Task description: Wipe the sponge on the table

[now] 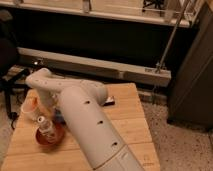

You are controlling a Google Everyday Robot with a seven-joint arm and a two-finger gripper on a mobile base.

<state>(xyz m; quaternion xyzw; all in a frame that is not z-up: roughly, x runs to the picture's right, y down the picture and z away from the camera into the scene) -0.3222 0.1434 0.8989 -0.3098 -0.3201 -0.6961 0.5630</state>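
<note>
Apparently mid-wipe: the gripper (52, 114) sits low over the bench (131, 125), largely hidden behind the robot's arm (90, 125), its jaws pressed together. A sliver of blue, the sponge (60, 119), shows right at the gripper's tip, down on the wood; whether it is pinched cannot be made out. A red bowl (49, 137) stands just nearer the camera than the gripper. Rubbing leaves no visible mark, so how much of the bench remains cannot be judged.

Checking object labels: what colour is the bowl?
Red bowl, camera view; end effector low behind it.
</note>
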